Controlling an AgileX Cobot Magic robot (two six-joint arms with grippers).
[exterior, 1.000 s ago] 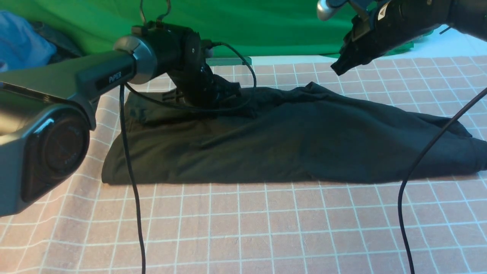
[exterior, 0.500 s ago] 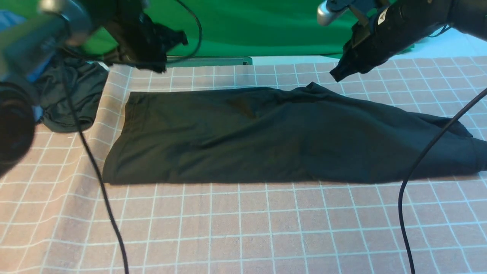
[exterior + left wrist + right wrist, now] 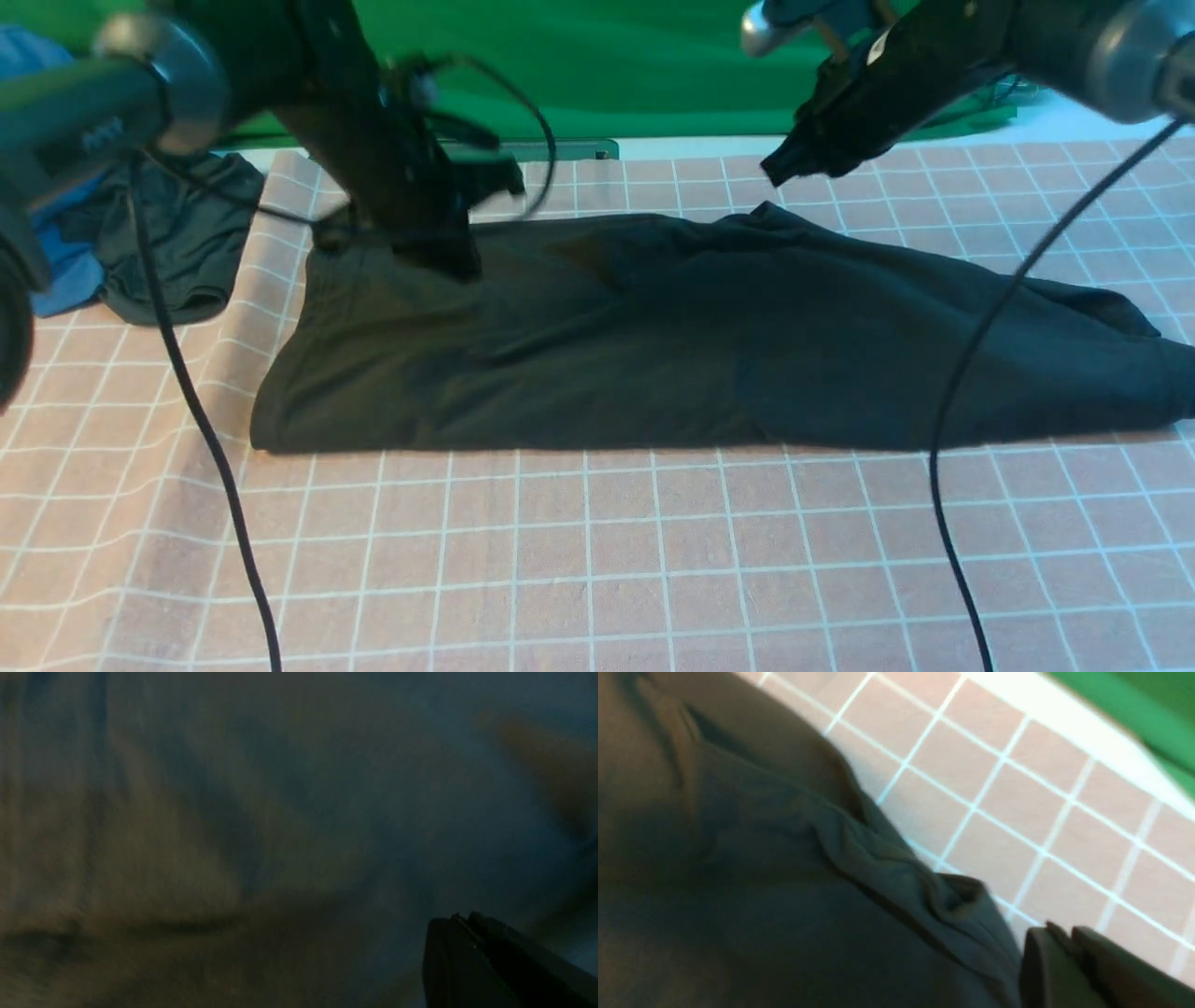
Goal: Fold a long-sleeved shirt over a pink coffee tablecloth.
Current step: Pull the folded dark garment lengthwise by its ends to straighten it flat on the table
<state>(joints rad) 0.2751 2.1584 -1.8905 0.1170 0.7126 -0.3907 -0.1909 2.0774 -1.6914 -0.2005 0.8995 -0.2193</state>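
Note:
The long-sleeved shirt (image 3: 709,345) lies as a long black band across the pink coffee tablecloth (image 3: 597,560); its logo is hidden. My left gripper (image 3: 448,261) is above the shirt's far left part. In the left wrist view its jaws (image 3: 462,917) are pressed together over dark, blurred fabric (image 3: 233,812). My right gripper (image 3: 777,173) hovers just above a raised bump on the shirt's far edge. In the right wrist view its fingertips (image 3: 1059,931) are slightly open, with nothing between them, beside a wrinkled hem (image 3: 924,891) and the checked cloth (image 3: 994,788).
A smaller dark garment (image 3: 177,243) bunched with blue cloth (image 3: 56,271) sits at the far left, on the tablecloth. A green cloth (image 3: 635,65) hangs behind. Two black cables (image 3: 205,448) (image 3: 943,485) hang down in front of the table.
My left arm lifted off the shirt, swung up to the far left, then came back over the shirt's far left part. My right gripper shifted slightly left toward the bump.

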